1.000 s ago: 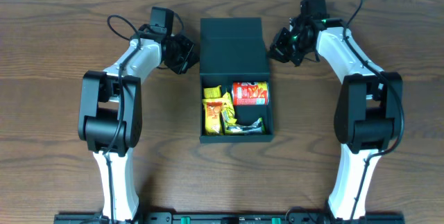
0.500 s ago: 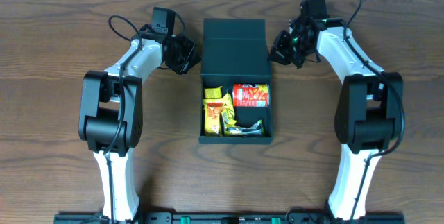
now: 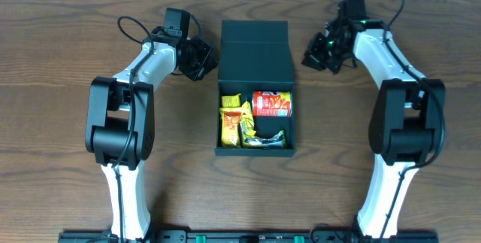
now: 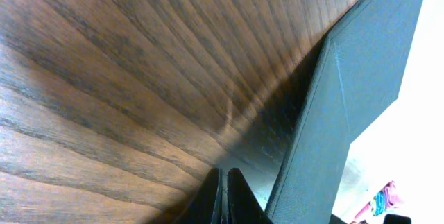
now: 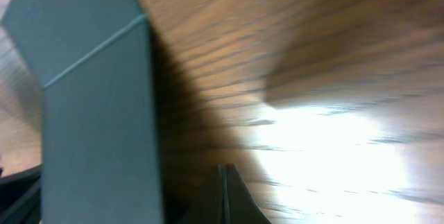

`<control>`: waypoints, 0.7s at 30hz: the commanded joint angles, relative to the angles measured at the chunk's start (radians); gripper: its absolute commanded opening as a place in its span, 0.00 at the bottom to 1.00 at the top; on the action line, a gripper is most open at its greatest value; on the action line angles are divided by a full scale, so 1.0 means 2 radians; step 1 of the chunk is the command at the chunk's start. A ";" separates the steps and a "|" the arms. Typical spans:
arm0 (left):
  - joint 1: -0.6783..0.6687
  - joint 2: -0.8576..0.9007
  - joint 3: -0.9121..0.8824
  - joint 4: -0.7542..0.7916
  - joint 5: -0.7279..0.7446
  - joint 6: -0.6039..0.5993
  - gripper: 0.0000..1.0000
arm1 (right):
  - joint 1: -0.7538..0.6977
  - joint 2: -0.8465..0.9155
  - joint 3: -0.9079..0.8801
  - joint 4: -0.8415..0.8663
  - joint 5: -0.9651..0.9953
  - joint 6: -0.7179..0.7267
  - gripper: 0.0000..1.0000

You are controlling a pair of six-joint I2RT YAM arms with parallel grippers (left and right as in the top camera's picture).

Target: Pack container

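Container (image 3: 254, 81) sits mid-table toward the far edge, flap lid open, with a red chips can (image 3: 271, 102) and yellow snack packets (image 3: 234, 119) inside. The left gripper (image 3: 203, 59) is just beside the flap lid, while the right gripper (image 3: 319, 51) is apart from it.

Left wrist: its 2 fingers (image 4: 210, 200) are pressed together near the lid's edge.

Right wrist, blurred: fingers (image 5: 236, 207) together too.

A 1-sided push could skew the container instead of folding the lid.

Overhead: straight down on brown wooden worktop (image 3: 60, 123). Left wrist: close, left of dark teal-green matte rectangular container (image 3: 255, 150). Right wrist: close, right of it. All share its lid (image 3: 255, 47).
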 commanded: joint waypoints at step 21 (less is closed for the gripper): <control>-0.004 0.005 0.005 0.017 -0.024 0.003 0.06 | 0.042 0.023 0.001 0.048 -0.022 0.020 0.01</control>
